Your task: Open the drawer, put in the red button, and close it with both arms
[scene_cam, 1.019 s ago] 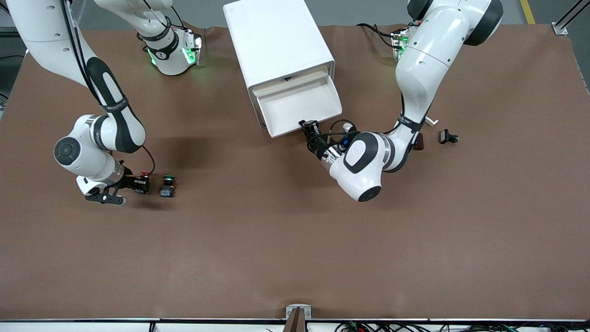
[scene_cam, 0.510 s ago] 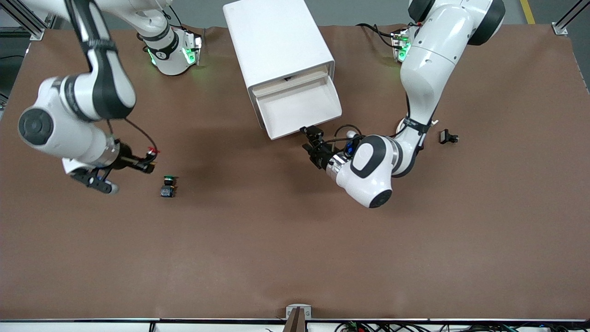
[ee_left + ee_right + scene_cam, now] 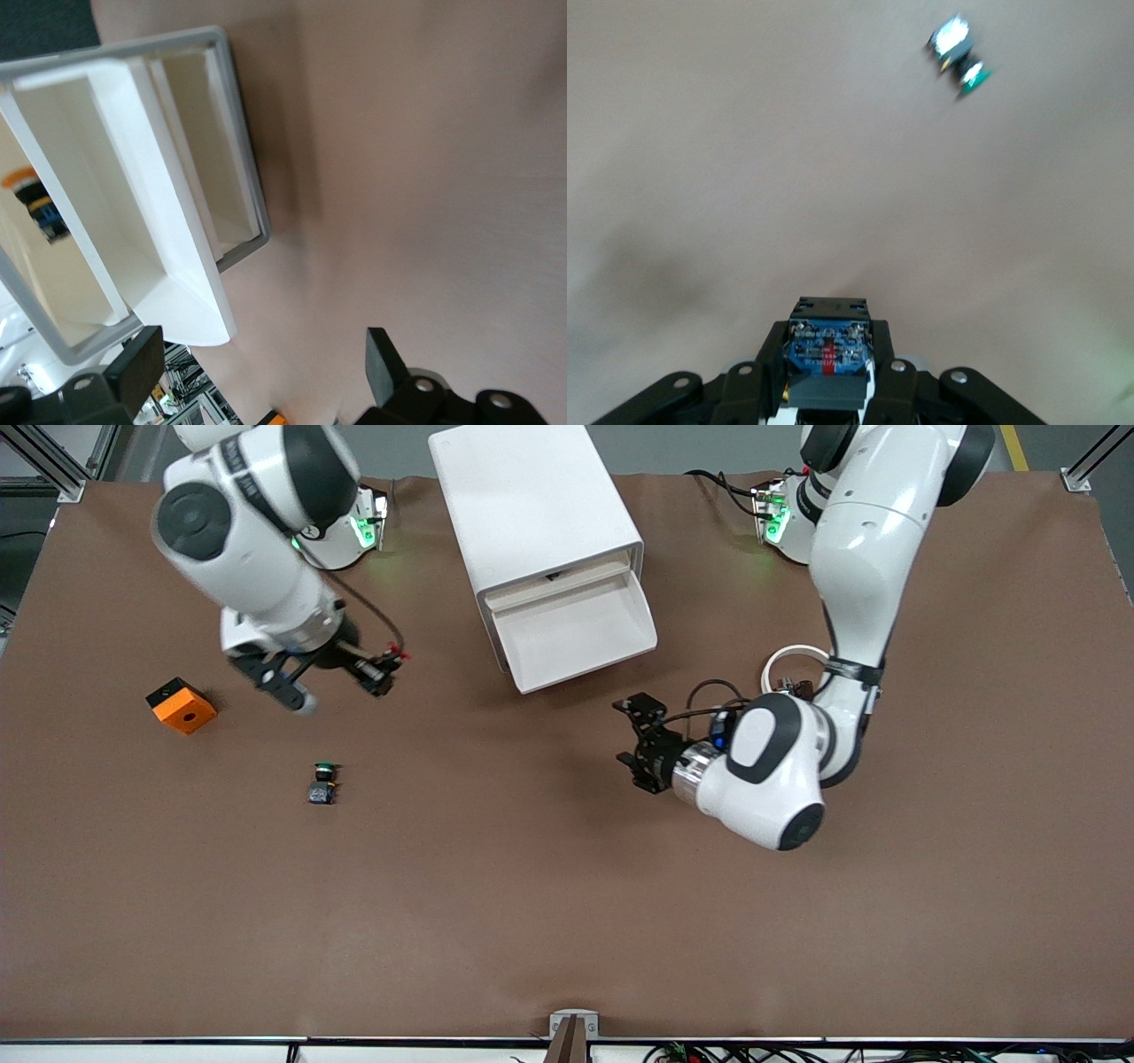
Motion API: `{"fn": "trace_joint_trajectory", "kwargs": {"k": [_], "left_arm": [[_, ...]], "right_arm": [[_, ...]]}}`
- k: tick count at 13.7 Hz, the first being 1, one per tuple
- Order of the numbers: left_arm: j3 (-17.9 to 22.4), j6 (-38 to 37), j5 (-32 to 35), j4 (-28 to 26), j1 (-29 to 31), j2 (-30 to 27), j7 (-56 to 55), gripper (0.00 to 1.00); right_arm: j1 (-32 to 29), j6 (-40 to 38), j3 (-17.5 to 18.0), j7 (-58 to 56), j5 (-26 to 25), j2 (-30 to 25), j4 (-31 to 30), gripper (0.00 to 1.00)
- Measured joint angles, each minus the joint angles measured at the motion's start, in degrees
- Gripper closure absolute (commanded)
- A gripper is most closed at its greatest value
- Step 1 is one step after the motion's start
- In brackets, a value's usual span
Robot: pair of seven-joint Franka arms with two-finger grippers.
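Observation:
The white cabinet (image 3: 532, 505) stands at the table's robot edge with its drawer (image 3: 576, 633) pulled out and nothing showing in the tray. My right gripper (image 3: 376, 673) is shut on the red button (image 3: 392, 661) and holds it in the air over the table, between the cabinet and the orange cube. In the right wrist view the button's blue-and-black body (image 3: 830, 341) sits between the fingers of the right gripper (image 3: 830, 359). My left gripper (image 3: 634, 735) is open and empty over the table, clear of the drawer front. The left wrist view shows the drawer (image 3: 173, 266) ahead of the left gripper (image 3: 259, 372).
The green-capped button (image 3: 323, 782) stands on the table nearer to the camera than the right gripper; it also shows in the right wrist view (image 3: 961, 53). An orange cube (image 3: 182, 705) lies toward the right arm's end. A white ring (image 3: 791, 657) lies by the left arm.
The right gripper lifted the red button away from the green button and carried it toward the cabinet, uncovering the orange cube. The left gripper drew back from the drawer front.

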Motion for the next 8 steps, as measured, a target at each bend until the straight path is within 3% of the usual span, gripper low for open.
{"fn": "trace_joint_trajectory", "kwargs": {"k": [4,8], "left_arm": [[0.0,-1.7,8.3,0.1,3.8,-4.0,10.1,0.00],[-0.2,-2.9,23.1,0.1,2.8,-6.8,17.9,0.00]], "right_arm": [[9.1,0.7,0.0,13.1,-2.5,0.3,1.7,1.00],[17.6,2.9,0.0,24.4,-7.0,3.4,1.8,1.00]]}}
